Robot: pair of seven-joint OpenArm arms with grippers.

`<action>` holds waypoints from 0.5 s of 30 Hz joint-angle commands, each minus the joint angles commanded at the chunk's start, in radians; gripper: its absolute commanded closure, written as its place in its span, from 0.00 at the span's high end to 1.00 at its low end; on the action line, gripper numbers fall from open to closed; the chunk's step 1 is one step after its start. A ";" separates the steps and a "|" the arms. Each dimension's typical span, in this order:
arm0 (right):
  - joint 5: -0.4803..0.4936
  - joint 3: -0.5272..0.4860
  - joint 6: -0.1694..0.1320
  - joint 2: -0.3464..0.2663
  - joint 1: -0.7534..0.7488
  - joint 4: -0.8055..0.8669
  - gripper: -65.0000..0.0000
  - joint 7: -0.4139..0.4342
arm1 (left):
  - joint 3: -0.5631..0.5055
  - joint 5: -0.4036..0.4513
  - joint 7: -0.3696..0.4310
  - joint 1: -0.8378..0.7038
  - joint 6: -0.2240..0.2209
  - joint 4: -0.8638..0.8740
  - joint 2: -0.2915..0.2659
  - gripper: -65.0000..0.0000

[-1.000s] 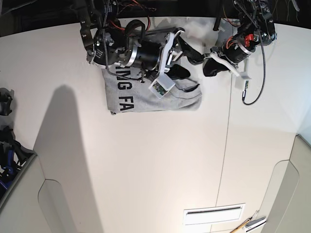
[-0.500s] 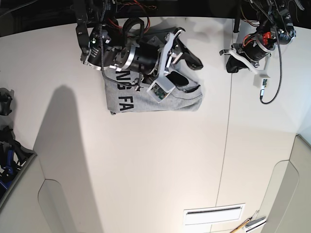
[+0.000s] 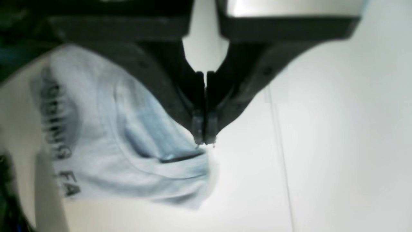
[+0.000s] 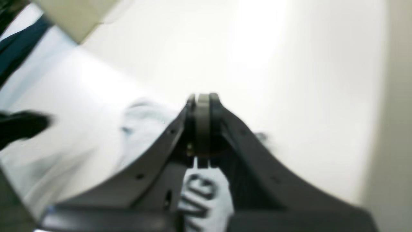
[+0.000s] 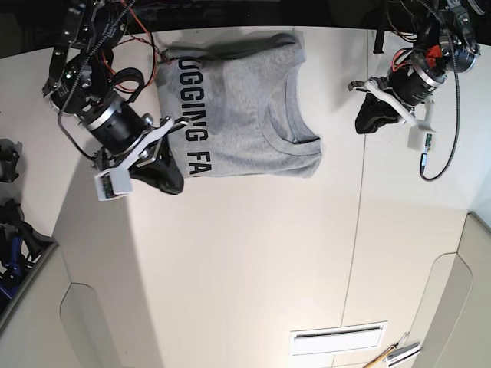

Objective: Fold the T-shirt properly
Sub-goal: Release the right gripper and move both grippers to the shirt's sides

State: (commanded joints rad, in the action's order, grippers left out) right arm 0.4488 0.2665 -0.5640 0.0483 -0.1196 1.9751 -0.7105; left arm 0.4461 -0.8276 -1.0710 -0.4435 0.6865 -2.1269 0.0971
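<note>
I see the T-shirt (image 5: 245,107) lying folded flat at the far edge of the white table (image 5: 245,261), left of the table's seam. Its long axis runs along that far edge, ribbed neck toward the seam side, black lettering toward the left edge. My left gripper (image 3: 204,135) sits off the cloth past the neck end, jaws pressed together on nothing. My right gripper (image 4: 202,129) hovers by the lettered end, jaws likewise closed and empty.
</note>
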 joint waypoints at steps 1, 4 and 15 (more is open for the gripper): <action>-0.001 0.013 0.000 -0.011 0.020 -0.011 0.00 0.000 | -0.026 0.000 0.000 -0.019 0.001 -0.024 0.000 0.00; -0.001 0.018 0.000 -0.054 0.091 -0.083 0.00 0.000 | -0.138 0.023 0.002 -0.054 0.003 -0.043 0.000 0.00; 0.000 -0.006 -0.016 -0.076 0.353 -0.566 0.00 0.000 | -0.509 0.271 0.058 -0.058 -0.024 0.008 0.000 0.00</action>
State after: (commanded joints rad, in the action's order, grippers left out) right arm 0.4488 0.2604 -0.5797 -0.0280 0.2337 1.4090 -0.7101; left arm -0.0631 -0.5564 -1.0126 -0.5018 0.6624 -2.1189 0.0971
